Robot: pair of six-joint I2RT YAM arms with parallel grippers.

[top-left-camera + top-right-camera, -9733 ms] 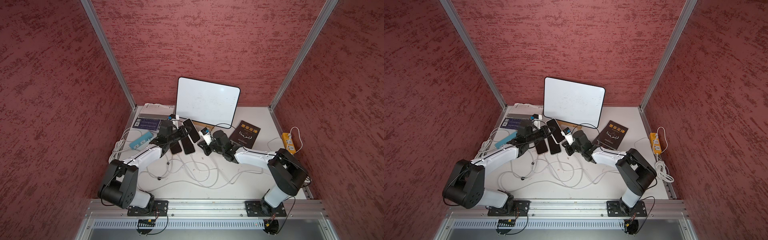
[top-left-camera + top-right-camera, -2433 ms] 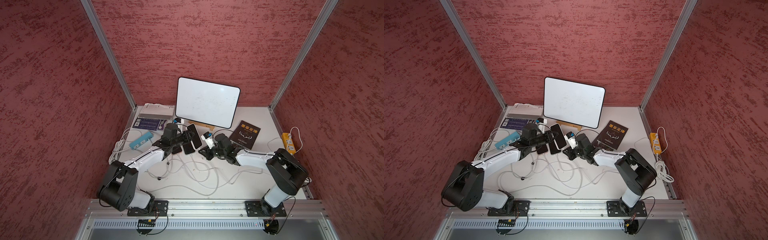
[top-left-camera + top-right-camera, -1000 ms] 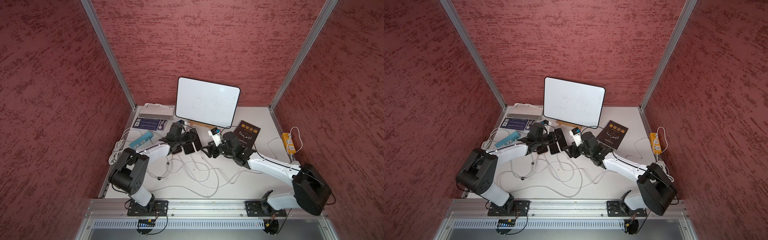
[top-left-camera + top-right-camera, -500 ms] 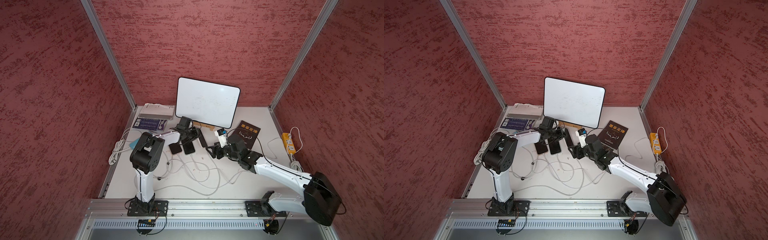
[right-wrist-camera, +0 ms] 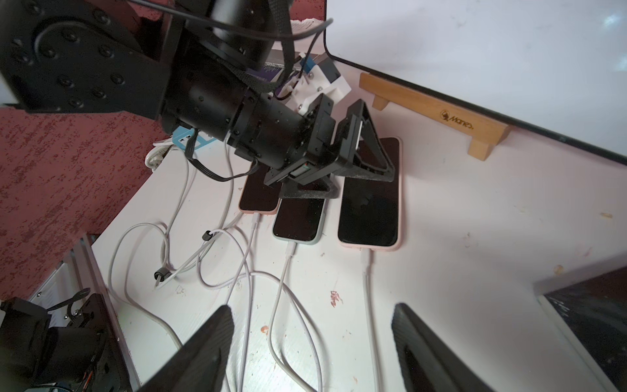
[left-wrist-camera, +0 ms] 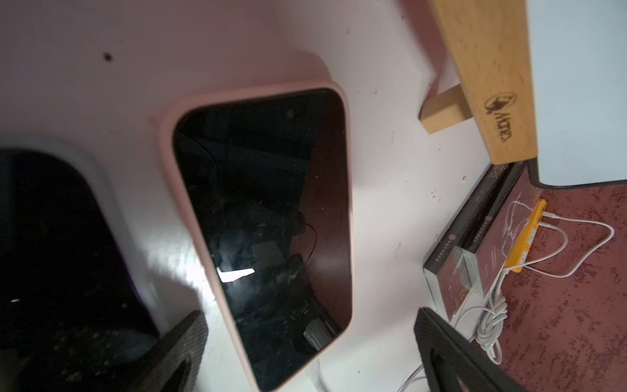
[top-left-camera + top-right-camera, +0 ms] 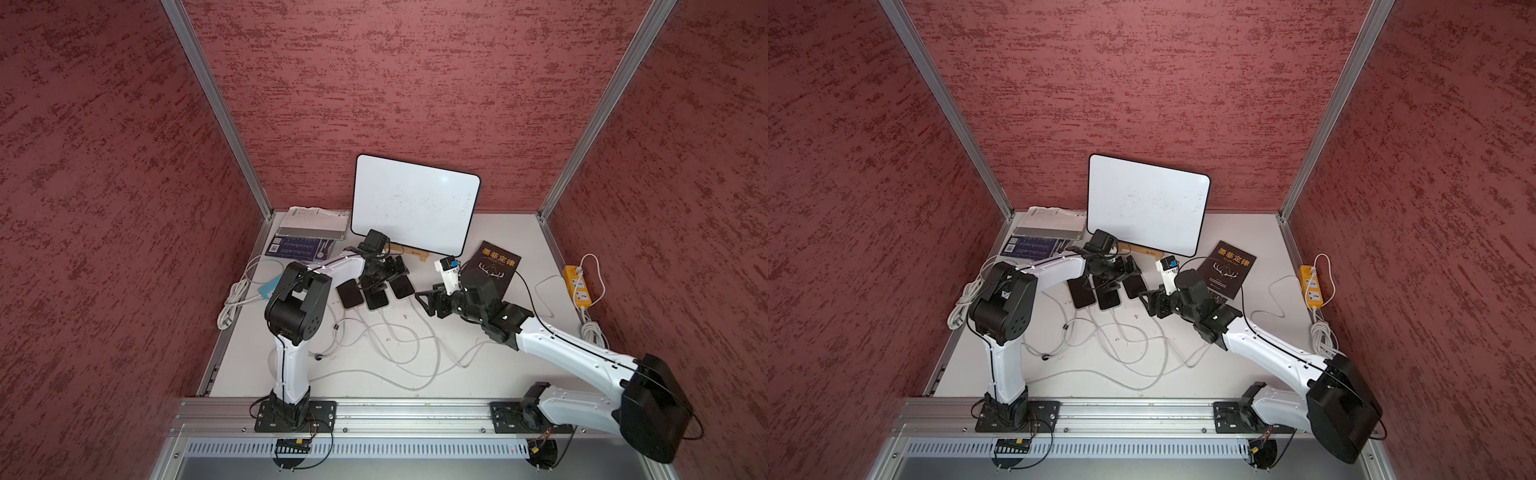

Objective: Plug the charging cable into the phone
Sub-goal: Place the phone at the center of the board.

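**A:** Left gripper (image 7: 385,275) status?

**B:** We see it wide open with nothing in it. It hovers low over a row of three phones. In the left wrist view both fingers (image 6: 183,346) are spread far apart, with the pink-cased phone (image 6: 264,220) lying flat below and between them. We can't confirm any contact.

**A:** And the cable?

**B:** The white charging cable (image 5: 366,268) runs straight to that phone's near short edge, with the plug up against the port. From the right wrist view we'd call it seated, but we can't tell how deep it sits.

**A:** Where is that phone in the row?

**B:** It's on the right end. The middle phone (image 5: 298,217) and left phone (image 5: 258,200) lie beside it, and each has a white cable (image 5: 290,251) at the same edge. All three are screen-up and dark on the table (image 7: 515,237), just in front of the whiteboard (image 7: 415,203), which leans on a wooden stand (image 5: 431,115).

**A:** Right gripper?

**B:** The right gripper (image 5: 312,309) is also spread wide and empty. We see it well above the table, near the right end of the row and pointing at the phones.

**A:** Anything else nearby?

**B:** A black book (image 7: 498,266) lies behind the right wrist, and a yellow power strip (image 7: 577,286) sits at the right table edge.
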